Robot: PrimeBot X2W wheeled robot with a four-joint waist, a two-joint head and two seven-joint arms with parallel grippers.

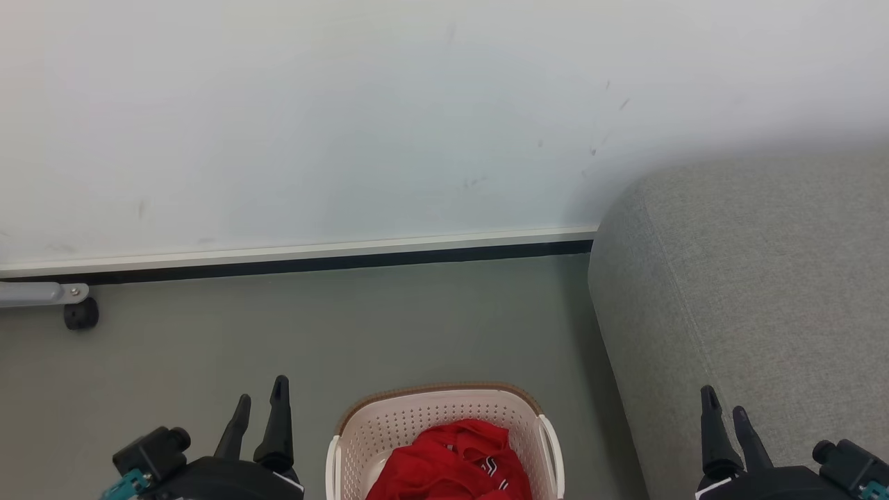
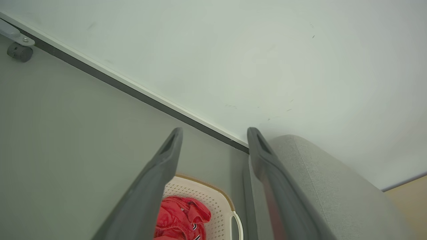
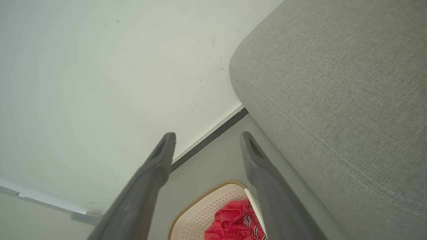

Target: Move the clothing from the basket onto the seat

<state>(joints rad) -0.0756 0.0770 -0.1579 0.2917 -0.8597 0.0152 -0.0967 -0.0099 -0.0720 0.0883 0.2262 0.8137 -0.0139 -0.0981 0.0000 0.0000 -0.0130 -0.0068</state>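
left gripper (image 1: 262, 392) is hanging over the grey-green floor (image 1: 417, 319) just left of the oval cream plastic laundry basket (image 1: 389, 423) with the brown woven-look rim. its two long dark fingers are standing spread apart and pinching nothing. right gripper (image 1: 724, 401) is hovering by the edge of the large grey fabric-upholstered sofa seat (image 1: 750, 292), its fingers likewise parted with nothing between them. the soft red sports clothing (image 1: 455, 462), with white trim and a bit of black-and-white striping, is lying crumpled inside the basket, between the two grippers and apart from both. the basket is sitting on the floor just beside the seat's rounded side, one white handle facing it. a pale wall (image 1: 347, 125) is meeting the floor along a white and black skirting strip (image 1: 312, 255). a small black caster wheel (image 1: 81, 314) is resting under a grey metal bar at the far left.
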